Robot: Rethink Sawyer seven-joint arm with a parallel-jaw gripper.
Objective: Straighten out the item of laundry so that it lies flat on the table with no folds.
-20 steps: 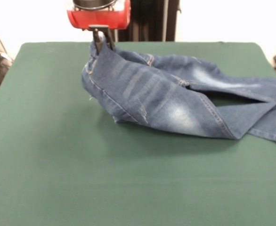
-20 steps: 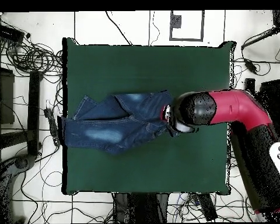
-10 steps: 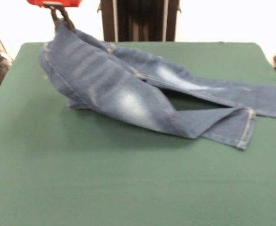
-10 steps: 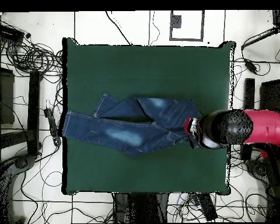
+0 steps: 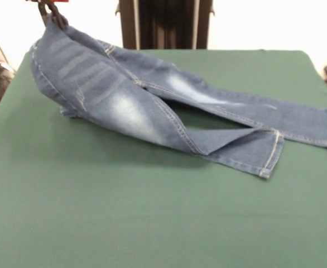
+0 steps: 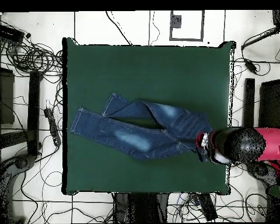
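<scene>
The gripper [image 5: 51,12] pinches the waistband end of the small blue denim jeans [image 5: 152,106], its jaws narrowed onto a bunch of denim at the top left corner of the front view, so the waist hangs raised above the green table [image 5: 152,223] while the legs trail across the cloth. In the overhead view the red and black arm [image 6: 247,144] sits over the table's edge, with the jeans [image 6: 136,128] stretched out from it toward the middle of the table. Both legs lie long and mostly apart, a strip of green showing between them, but the nearer leg's cuff [image 5: 267,153] overlaps the other leg near its hem, and the seat area still slopes up in a loose fold. This looks like the drag-and-stretch step, well advanced. The next move probably calls for lowering the waistband onto the table without slackening the legs, then letting go; the crossed cuff may need a separate tug
</scene>
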